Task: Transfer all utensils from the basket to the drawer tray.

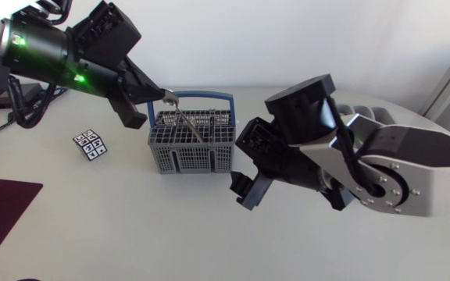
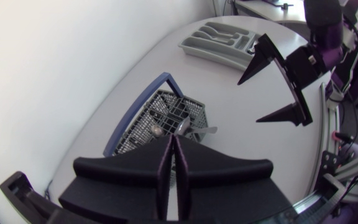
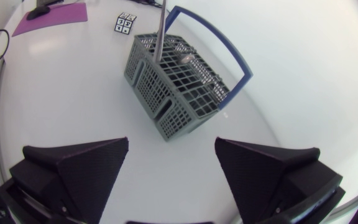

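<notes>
The utensil hangs above the basket, its long axis rising toward the left gripper, whose fingers pinch its upper end. The right gripper, fingers spread, hangs beside the basket. The drawer tray lies beyond on the surface.

Our head camera: high, looking down on the worktop. Left wrist camera close over the basket; right wrist faces it from beside. We see it in all three.
</notes>
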Available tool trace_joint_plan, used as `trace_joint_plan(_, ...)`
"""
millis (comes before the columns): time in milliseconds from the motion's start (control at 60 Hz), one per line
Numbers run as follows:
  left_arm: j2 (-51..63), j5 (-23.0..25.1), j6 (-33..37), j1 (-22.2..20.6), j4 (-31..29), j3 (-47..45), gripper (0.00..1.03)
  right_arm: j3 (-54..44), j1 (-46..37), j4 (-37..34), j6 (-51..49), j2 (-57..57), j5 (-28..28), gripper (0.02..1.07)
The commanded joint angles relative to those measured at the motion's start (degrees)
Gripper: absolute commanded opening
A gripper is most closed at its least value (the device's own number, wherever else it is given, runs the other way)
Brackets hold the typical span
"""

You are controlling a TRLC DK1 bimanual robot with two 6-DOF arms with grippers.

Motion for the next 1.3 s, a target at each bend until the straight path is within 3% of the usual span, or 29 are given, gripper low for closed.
trace_joint_plan(0, -0.38, -0.26, -8.34, -1.59, -0.42, -1.32, 0.04, -1.19, 1.88, 2.32, 1.29, -0.97, 1.61, 1.02)
trace_joint_plan(167, 2.08, -0.08, -17.21, -3.61, -1.29, -1.14, 0.04, -1.54, 4.34, 5.31, 0.77, -1.41, 4.16, 1.02)
trace_joint_plan(317, 4.71, 0.18, -22.31, -6.60, -3.14, -0.61, 0.11, -1.98, 4.95, 8.21, -0.02, -2.20, 5.83, 0.96)
trace_joint_plan(500, 9.02, 3.52, -28.11, -6.95, -7.10, 3.69, 0.10, -2.68, 5.65, 10.06, -0.90, -2.64, 6.00, 0.91)
trace_joint_plan(683, 9.55, 3.96, -31.01, -6.77, -7.89, 6.24, 0.09, -3.56, 5.48, 11.90, -1.78, -2.91, 5.92, 0.87)
trace_joint_plan(817, 9.90, 5.10, -30.05, -5.63, -7.45, 3.87, 0.06, -4.79, 5.22, 11.99, -1.52, -1.06, 3.72, 0.87)
trace_joint_plan(983, 6.21, 5.10, -21.34, -2.20, -7.27, -1.32, 0.07, -4.09, 2.49, 8.65, -0.73, -0.27, -0.85, 0.91)
trace_joint_plan(1117, 2.60, 5.10, -16.25, 1.23, -4.81, -7.38, 0.12, 0.13, 2.49, 5.14, 0.42, 4.57, -2.79, 0.91)
trace_joint_plan(1167, 2.43, 5.10, -14.66, 3.42, -4.28, -10.19, 0.18, 2.68, 2.49, 2.76, 2.00, 6.76, -5.86, 0.91)
trace_joint_plan(1283, 1.55, 5.37, -13.26, 6.76, -0.94, -15.11, 0.19, 8.04, 2.67, -1.81, 3.05, 11.25, -10.78, 0.91)
